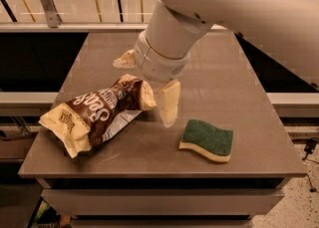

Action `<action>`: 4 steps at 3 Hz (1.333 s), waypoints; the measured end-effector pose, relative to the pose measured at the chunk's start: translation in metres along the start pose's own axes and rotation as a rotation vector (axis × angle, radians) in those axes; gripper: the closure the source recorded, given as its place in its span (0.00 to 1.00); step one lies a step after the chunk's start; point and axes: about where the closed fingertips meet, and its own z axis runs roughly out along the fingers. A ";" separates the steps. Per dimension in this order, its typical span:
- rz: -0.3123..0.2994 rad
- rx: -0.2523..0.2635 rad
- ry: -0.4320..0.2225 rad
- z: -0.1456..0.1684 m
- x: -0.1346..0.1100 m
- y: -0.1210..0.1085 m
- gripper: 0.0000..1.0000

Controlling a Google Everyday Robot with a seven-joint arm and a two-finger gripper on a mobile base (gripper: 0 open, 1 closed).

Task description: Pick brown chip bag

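Readable text: only on the bag (94, 117), which lies on the surface (234, 82). You see big white letters across its brown middle, upside down to the camera, roughly "Sea S…"; the remainder is lost in creases. Its small emblems are illegible. Gripper (142, 92) is still above the bag's right end, fingers spread.
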 end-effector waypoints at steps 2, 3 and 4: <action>-0.071 -0.058 -0.104 0.056 -0.007 -0.037 0.00; -0.105 -0.079 -0.154 0.078 -0.019 -0.052 0.03; -0.105 -0.080 -0.153 0.078 -0.020 -0.051 0.21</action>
